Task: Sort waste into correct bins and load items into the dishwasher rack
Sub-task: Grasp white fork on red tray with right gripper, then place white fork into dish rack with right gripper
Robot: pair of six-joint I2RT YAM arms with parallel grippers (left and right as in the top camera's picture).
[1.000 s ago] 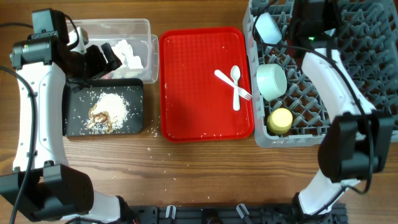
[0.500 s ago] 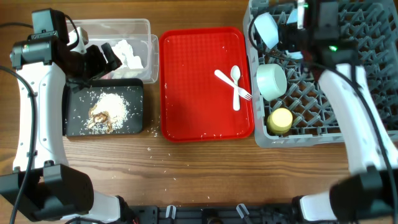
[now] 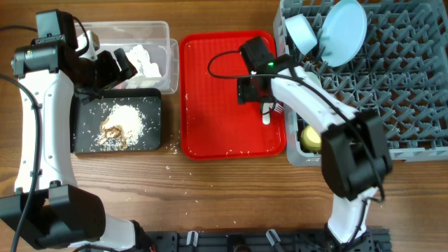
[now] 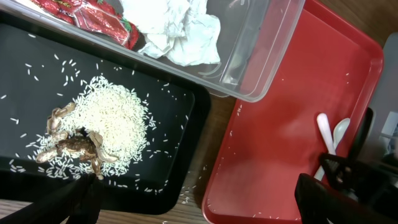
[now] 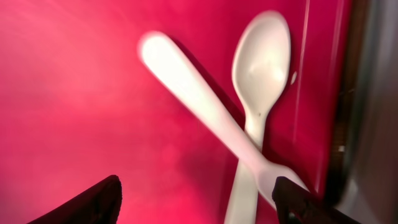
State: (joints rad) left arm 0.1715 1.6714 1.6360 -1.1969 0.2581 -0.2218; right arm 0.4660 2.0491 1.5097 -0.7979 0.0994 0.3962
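My right gripper [image 5: 196, 208] hangs open low over the red tray [image 3: 217, 105], its fingers [image 5: 87, 202] either side of the crossed white spoon [image 5: 261, 50] and fork [image 5: 199, 93]; nothing is gripped. The grey dishwasher rack [image 3: 406, 91] holds a pale blue plate [image 3: 343, 22] standing on edge, a bowl [image 3: 302, 31] and a yellow cup [image 3: 313, 138]. My left gripper [image 4: 199, 205] is open and empty above the black tray [image 4: 180, 106], which holds rice and brown food scraps [image 4: 93, 130]. The clear box [image 4: 261, 56] contains white tissue [image 4: 180, 31] and a red wrapper [image 4: 93, 12].
The right arm [image 3: 308, 98] stretches from the rack's left wall across the red tray's right side. Loose rice grains [image 3: 171, 168] lie scattered on the wooden table to the right of the black tray. The clear box sits just behind the black tray.
The right arm has left the back of the rack, where the plate now stands on its own, and swung down over the cutlery on the red tray, jaws open. The left arm has stayed put.
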